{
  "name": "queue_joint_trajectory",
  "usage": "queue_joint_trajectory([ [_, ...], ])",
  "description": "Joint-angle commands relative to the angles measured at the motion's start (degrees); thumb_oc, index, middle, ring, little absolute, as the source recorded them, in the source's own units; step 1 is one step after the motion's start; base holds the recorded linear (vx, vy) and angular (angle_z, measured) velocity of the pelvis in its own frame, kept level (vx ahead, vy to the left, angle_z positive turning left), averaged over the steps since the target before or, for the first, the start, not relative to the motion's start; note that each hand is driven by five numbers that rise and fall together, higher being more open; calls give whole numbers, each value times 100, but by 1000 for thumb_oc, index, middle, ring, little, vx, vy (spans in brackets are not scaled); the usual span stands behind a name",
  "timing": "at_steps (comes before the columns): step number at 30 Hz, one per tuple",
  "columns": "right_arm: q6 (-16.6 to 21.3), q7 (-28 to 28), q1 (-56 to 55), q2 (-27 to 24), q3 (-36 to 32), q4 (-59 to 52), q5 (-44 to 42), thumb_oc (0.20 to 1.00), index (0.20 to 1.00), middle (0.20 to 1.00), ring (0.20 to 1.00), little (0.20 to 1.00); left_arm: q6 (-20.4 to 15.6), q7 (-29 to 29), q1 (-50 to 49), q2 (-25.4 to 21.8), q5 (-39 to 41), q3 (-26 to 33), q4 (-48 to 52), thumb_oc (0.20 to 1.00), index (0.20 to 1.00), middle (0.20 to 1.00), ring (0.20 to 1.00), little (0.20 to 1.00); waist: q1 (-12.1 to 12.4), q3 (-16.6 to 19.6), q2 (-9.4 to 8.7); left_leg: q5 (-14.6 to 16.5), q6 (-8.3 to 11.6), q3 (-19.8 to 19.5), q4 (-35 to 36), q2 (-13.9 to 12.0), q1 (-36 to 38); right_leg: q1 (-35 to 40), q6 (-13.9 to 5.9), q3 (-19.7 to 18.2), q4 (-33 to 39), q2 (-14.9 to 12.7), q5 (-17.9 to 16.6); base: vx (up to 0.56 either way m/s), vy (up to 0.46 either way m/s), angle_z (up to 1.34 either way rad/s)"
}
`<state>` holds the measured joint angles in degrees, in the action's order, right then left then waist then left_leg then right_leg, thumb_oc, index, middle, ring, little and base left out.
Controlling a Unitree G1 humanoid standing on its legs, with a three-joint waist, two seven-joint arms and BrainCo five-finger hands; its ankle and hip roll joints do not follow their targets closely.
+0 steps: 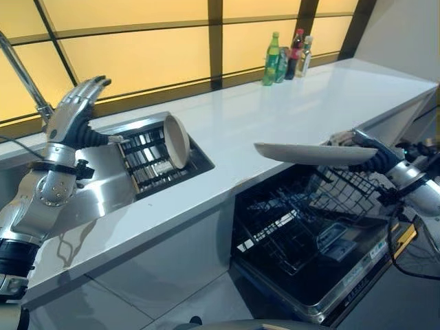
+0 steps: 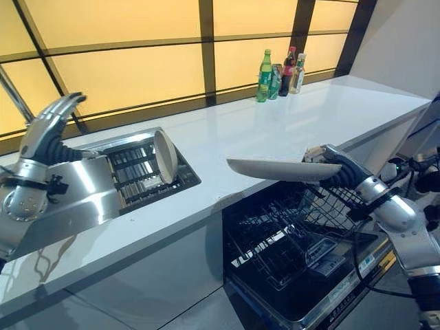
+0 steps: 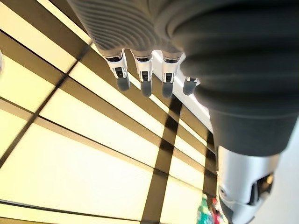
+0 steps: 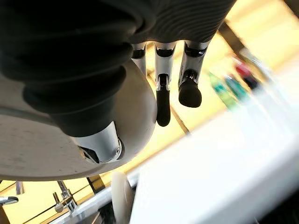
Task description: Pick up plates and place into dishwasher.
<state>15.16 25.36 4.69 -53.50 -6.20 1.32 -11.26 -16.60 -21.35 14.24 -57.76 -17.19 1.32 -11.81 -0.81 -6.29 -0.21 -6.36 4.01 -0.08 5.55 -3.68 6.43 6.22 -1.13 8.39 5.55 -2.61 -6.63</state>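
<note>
right hand clamped on plate held flat over the open dishwasher, left hand raised, fingers straight.

No text, number or sign can be read here. The bottles at the back of the tabletop carry coloured labels, and the open dishwasher door has a strip of pale markings along its edge, all too small to make out.
</note>
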Motion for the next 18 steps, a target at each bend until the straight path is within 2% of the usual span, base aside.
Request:
queue_joint_trajectory([
  [1, -488, 694, 142, -125, -238, 249, -965, 200, 200, 200, 200, 200, -45, -547, 28, -247, 69, 589, -183, 1000, 1000, 1000, 1000, 1000, -103, -4, -119, 1058, -193, 282, -129, 251, 329, 173, -608, -214, -55, -371, 624, -7, -4, -7],
  [5, -943, 1241, -2, -36, -289, 615, -1389, 200, 200, 200, 200, 200, -55, -674, -8, -248, 36, 635, -348, 1000, 1000, 1000, 1000, 1000, -160, -24, -140, 1100, -178, 310, -106, 239, 377, 203, -620, -218, -55, -354, 665, 10, -3, -2],
  [12, -1449, 1825, -132, -222, -113, 1160, -1118, 200, 200, 200, 200, 200, 103, -721, 117, -454, 185, 437, -461, 1000, 1000, 1000, 1000, 1000, -197, -79, -196, 1073, -154, 341, -97, 241, 374, 190, -626, -217, -55, -335, 637, -18, -11, -8],
  [18, -1609, 1595, -141, -278, 124, 1356, -756, 200, 200, 200, 200, 200, 253, -732, 197, -480, 212, 278, -389, 1000, 1000, 1000, 1000, 1000, -179, -124, -221, 1047, -143, 326, -99, 243, 368, 196, -619, -214, -55, -322, 623, -8, -5, -1],
])
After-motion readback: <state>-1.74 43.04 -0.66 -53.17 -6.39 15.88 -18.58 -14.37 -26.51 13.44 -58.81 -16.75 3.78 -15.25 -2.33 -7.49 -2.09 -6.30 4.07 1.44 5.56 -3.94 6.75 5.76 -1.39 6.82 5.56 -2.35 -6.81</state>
